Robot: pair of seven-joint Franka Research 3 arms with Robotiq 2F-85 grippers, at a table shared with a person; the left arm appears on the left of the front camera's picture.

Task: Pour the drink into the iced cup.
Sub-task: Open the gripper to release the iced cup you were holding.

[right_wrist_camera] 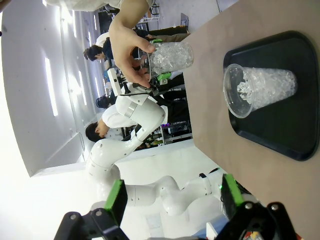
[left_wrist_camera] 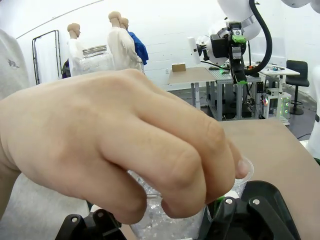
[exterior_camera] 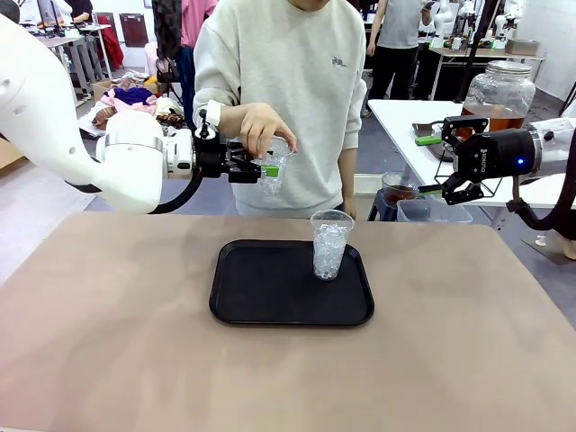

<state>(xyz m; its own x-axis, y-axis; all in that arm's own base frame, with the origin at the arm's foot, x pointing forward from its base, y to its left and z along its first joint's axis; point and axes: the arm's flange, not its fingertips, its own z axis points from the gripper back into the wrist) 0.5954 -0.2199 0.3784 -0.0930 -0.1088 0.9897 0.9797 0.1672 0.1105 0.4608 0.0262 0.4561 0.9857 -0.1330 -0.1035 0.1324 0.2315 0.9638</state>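
The left pincer [exterior_camera: 263, 169] is shut tight on a clear cup full of ice [exterior_camera: 274, 171]. It holds the cup up in the air, above the far edge of the brown desk [exterior_camera: 108, 333]. A person stands at the far side of the desk. The person's hand [exterior_camera: 264, 127] sits on top of this cup, with the fingers [left_wrist_camera: 175, 170] curled over its rim. In the left wrist view the hand is very close and hides most of the cup.

A black tray [exterior_camera: 261, 301] lies in the middle of the desk, a bit nearer the far edge. A second cup of ice [exterior_camera: 330, 244] stands upright on the tray, near the tray's far right corner. It is apart from the held cup and lower than it.

The right pincer [exterior_camera: 454, 157] is wide apart and holds nothing. It hangs in the air past the far right corner of the desk. In the right wrist view its two green pads [right_wrist_camera: 115, 199] stand far from each other.

The drink [exterior_camera: 493, 116] is brown and sits low in a big glass jar [exterior_camera: 500, 88] with a metal lid. The jar stands on a white table [exterior_camera: 400, 121] behind the right pincer, well apart from both cups.
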